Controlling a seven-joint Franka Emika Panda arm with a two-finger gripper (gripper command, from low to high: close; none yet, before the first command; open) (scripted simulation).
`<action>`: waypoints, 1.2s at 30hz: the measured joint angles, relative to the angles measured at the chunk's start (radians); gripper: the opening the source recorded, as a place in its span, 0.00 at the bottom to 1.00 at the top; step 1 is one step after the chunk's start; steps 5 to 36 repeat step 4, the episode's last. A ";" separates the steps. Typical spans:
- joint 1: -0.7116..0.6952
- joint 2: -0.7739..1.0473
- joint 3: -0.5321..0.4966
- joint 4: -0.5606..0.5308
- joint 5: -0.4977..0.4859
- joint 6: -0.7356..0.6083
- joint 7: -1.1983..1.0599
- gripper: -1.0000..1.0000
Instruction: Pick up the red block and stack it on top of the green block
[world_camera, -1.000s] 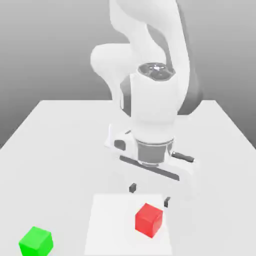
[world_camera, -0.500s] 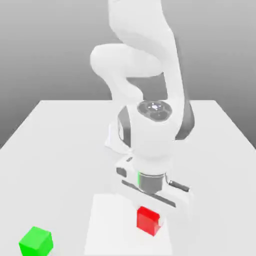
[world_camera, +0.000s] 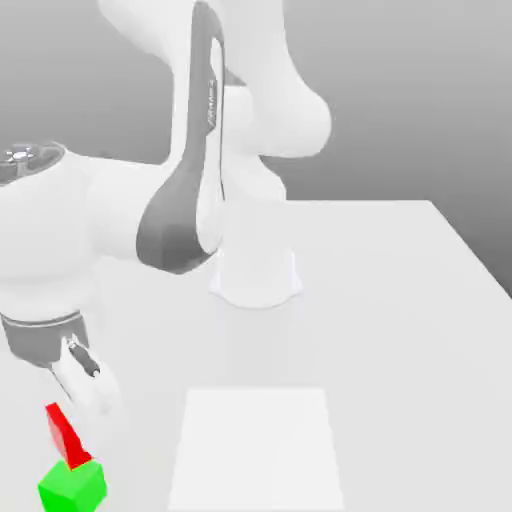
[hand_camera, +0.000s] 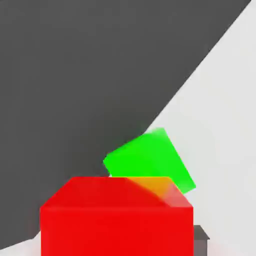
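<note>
The plain bright-green cube (world_camera: 72, 488) sits on the white table (world_camera: 390, 350), and just above it the bright-red cube (world_camera: 65, 436), flat-faced and unmarked, is tilted in the exterior view, pinched by the gripper (world_camera: 72, 425).

In the exterior view, one brand word (world_camera: 212, 103) can be read, and it stands on the robot arm (world_camera: 185, 215). The word looks like "FRANKA", though the letters are small and a little unclear, so I cannot be fully sure of each one. They are pale letters on a dark grey strip (world_camera: 215, 140) of the arm. The word does not lie flat: it runs steeply, almost vertical, along this strip.
</note>
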 joint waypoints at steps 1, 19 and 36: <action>-0.002 0.019 -0.001 0.003 0.001 0.016 -0.002 1.00; -0.002 0.019 -0.001 0.003 0.001 0.016 -0.002 1.00; -0.002 0.019 -0.001 0.003 0.001 0.016 -0.002 1.00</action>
